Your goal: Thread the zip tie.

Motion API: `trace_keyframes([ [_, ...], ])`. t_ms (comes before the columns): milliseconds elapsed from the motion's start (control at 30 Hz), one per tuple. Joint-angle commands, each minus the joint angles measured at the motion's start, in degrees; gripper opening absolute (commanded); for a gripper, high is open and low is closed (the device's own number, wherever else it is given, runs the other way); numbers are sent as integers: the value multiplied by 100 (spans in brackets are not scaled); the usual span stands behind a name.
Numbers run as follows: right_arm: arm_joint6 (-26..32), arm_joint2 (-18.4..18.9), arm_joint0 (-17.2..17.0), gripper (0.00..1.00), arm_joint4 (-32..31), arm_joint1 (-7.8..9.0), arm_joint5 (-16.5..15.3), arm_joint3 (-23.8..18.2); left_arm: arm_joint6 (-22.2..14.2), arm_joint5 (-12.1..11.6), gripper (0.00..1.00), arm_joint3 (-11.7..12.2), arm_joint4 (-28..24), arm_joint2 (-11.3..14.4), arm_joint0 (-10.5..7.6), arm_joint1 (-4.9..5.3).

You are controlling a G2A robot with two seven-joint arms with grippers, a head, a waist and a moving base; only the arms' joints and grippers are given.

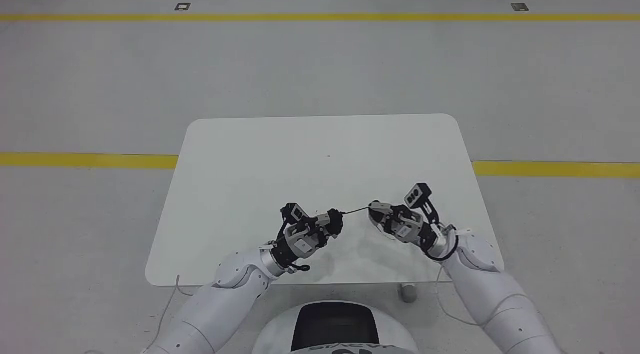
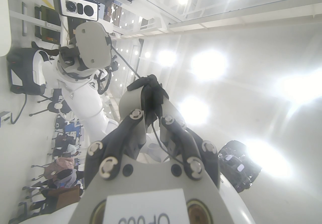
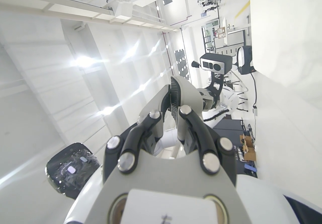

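Observation:
A thin black zip tie [image 1: 355, 210] spans the short gap between my two grippers, above the front part of the white table [image 1: 320, 154]. My left gripper [image 1: 335, 219] is shut on the tie's bunched black end [image 2: 151, 89]. From there the strap [image 2: 125, 61] runs straight out to the right gripper [image 2: 93, 46], and a loose tail hangs back between the left fingers [image 2: 135, 109]. My right gripper [image 1: 378, 212] faces the left one with its jaws pressed together [image 3: 173, 91], where the strap's far end meets them. The strap itself is hidden in the right wrist view.
The tabletop beyond the grippers is bare white. A small grey object [image 1: 407, 292] sits by the table's front edge near the right arm. Yellow floor lines [image 1: 90, 160] run behind the table.

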Motion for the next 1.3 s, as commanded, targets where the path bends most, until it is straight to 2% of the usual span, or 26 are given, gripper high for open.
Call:
trace_keyframes([
  [0, -5, 8, 2, 0, 5, 2, -4, 16, 0, 0, 0, 0, 0, 0, 0, 0],
  [367, -56, 57, 10, 0, -12, 13, -31, 93, 0, 0, 0, 0, 0, 0, 0, 0],
  [400, -81, 67, 14, 24, -3, 14, -36, 110, 0, 0, 0, 0, 0, 0, 0, 0],
  [433, -102, 77, 16, 69, 1, 14, -48, 124, 0, 0, 0, 0, 0, 0, 0, 0],
  [467, -131, 95, 18, 100, 3, 16, -72, 143, 0, 0, 0, 0, 0, 0, 0, 0],
  [600, -196, 208, -5, 100, 61, 27, -267, 228, 0, 0, 0, 0, 0, 0, 0, 0],
  [867, -196, 208, -5, 100, 61, 27, -267, 228, 20, 14, 0, -10, 9, 6, -2, -1],
  [933, -337, 223, -14, 100, 2, 28, -303, 167, 132, 121, 0, -89, 146, 38, -21, 3],
  [1033, -670, 391, -104, 100, -282, 63, -655, 10, 437, 353, 0, -160, 391, 60, -39, 19],
  [1067, -822, 515, -147, 100, -477, 83, -655, -125, 623, 473, 0, -204, 512, 84, -61, 20],
  [1267, -1475, 1203, -600, 100, -1467, 113, -655, -940, 1197, 947, 0, -279, 818, 227, -193, 2],
])
